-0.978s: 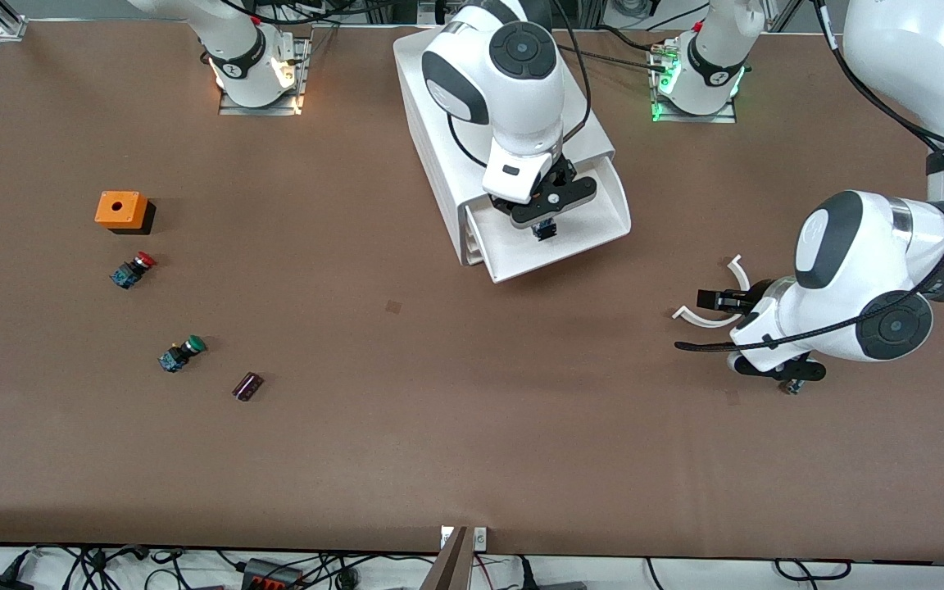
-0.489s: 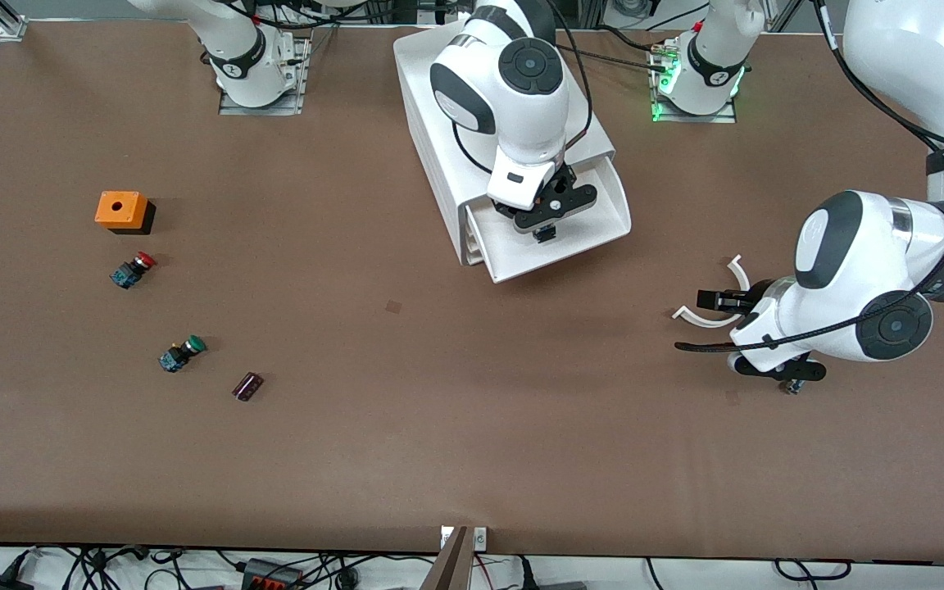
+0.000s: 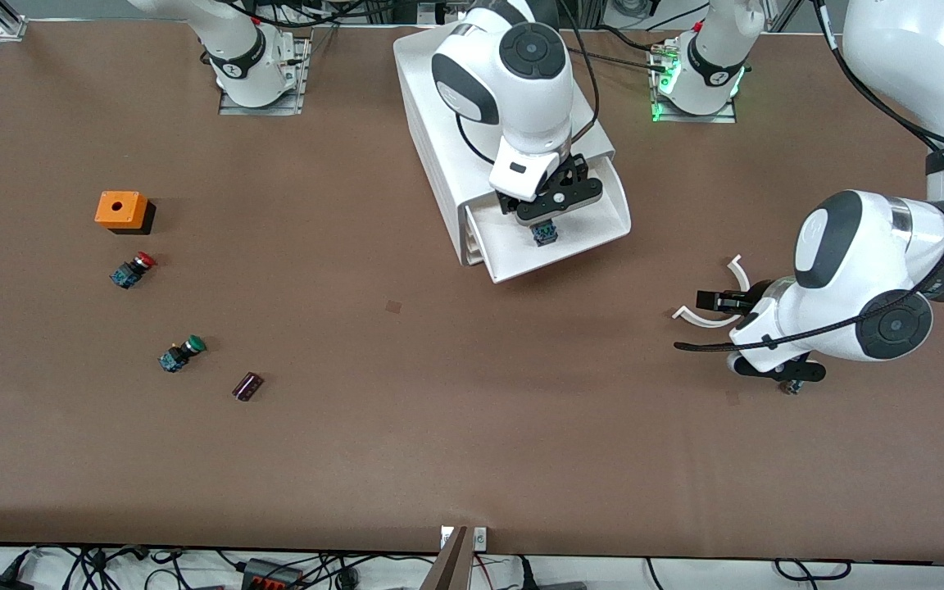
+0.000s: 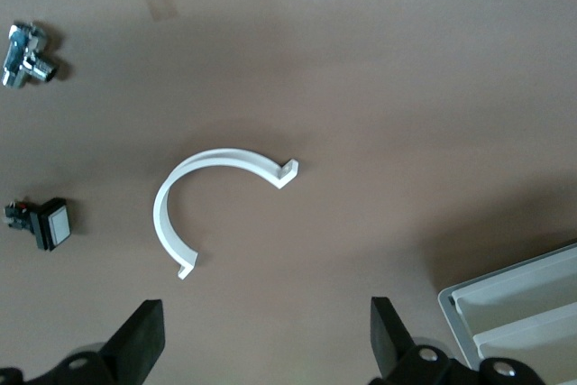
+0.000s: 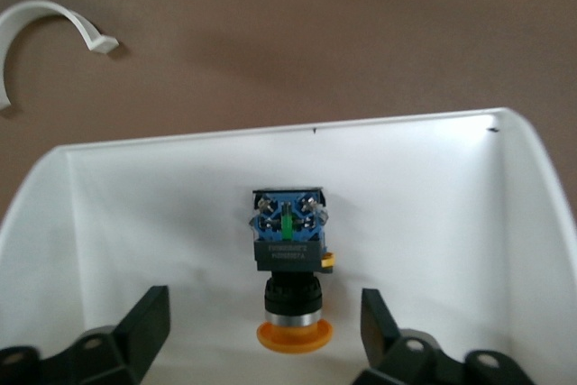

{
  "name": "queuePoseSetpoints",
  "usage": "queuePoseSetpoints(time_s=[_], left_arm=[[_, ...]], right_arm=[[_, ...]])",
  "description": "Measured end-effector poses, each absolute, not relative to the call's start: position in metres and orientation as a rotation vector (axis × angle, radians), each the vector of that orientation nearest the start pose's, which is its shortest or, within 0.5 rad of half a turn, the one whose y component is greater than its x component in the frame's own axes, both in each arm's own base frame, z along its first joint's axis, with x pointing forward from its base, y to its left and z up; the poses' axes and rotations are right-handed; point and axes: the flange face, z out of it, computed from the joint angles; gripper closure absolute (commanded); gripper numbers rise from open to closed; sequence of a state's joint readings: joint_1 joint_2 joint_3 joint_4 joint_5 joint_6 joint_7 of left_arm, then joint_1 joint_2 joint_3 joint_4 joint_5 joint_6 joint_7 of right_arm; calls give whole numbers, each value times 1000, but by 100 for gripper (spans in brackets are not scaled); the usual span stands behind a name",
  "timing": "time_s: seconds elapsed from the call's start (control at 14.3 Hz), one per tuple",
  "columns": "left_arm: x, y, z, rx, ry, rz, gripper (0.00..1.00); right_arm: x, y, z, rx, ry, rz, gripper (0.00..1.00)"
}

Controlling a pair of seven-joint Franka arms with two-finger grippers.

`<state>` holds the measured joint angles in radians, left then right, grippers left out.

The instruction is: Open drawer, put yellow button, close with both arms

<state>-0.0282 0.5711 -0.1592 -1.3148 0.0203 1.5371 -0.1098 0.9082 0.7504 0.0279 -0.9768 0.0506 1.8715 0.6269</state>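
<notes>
Button (image 5: 290, 263) lies loose in the drawer (image 5: 135, 214); right claw (image 5: 257, 331) open above, left claw (image 4: 261, 349) open too; drawer light, push its front.

Brown table (image 3: 472, 426) carries cabinet (image 3: 439, 106), orange box (image 3: 120, 210).

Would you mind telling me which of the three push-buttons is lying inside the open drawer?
The yellow button: it lies in the drawer under the right end effector, while the red button and green button sit on the table.
</notes>
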Motion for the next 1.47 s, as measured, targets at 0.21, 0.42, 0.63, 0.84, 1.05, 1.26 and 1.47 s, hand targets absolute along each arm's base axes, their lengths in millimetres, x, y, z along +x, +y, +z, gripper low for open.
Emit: queuePoseSetpoints(time_s=[0.21,0.42,0.63,0.84,1.05,1.26,1.47], left_arm=[[677,-125,393,-3184,58,424,0],[672,-161,380,-3203,-125,415,0],[653,-217,368,-3180,-308,441,0],[631,-270,353,-3189,-425,439,0],[609,-301,340,-3207,-411,449,0],[586,-327,341,-3204,-398,485,0],[565,-341,348,-3197,-370,502,0]], right_arm=[[496,578,479,-2975,-319,-107,0],[560,499,499,-3022,-162,-89,0],[623,401,510,-3050,-79,-78,0],[670,308,510,-3066,72,-56,0],[689,251,506,-3081,161,-2,0],[702,208,505,-3079,255,12,0],[714,153,508,-3068,372,7,0]])
